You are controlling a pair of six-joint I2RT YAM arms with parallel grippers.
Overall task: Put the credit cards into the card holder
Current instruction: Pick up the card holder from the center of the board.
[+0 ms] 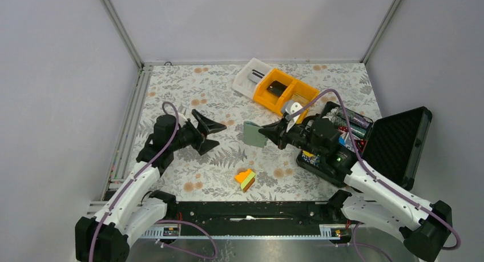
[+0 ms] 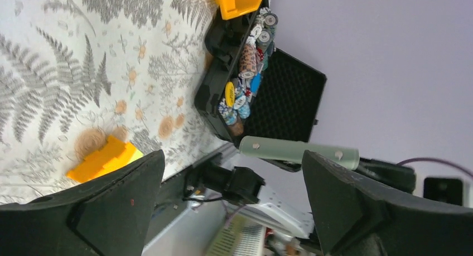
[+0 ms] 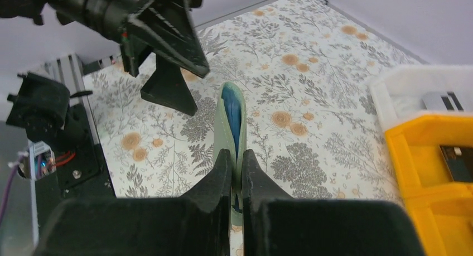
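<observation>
While the right gripper (image 3: 236, 162) has its jaws pinched on the card holder (image 3: 230, 114) above the worktop (image 3: 312, 88), the left gripper (image 1: 219, 134) hovers with jaws spread wide, empty.

Bright, even, soft-shadowed light (near jaws blurred in wrist views)

- The left gripper (image 2: 233, 155) fills the bottom of the frame, its two black fingers spread wide with nothing between them.
- Past the gap, right of centre, the grey-green card holder (image 2: 298, 150) shows edge-on, off the table.
- An open black case (image 2: 290, 97) sits at upper centre, with poker chips (image 2: 245, 72) packed inside.
- An orange bin (image 2: 240, 0) is at the top edge.
- A wedge block (image 2: 103, 160) lies at lower left on the floral table (image 2: 50, 88).
</observation>
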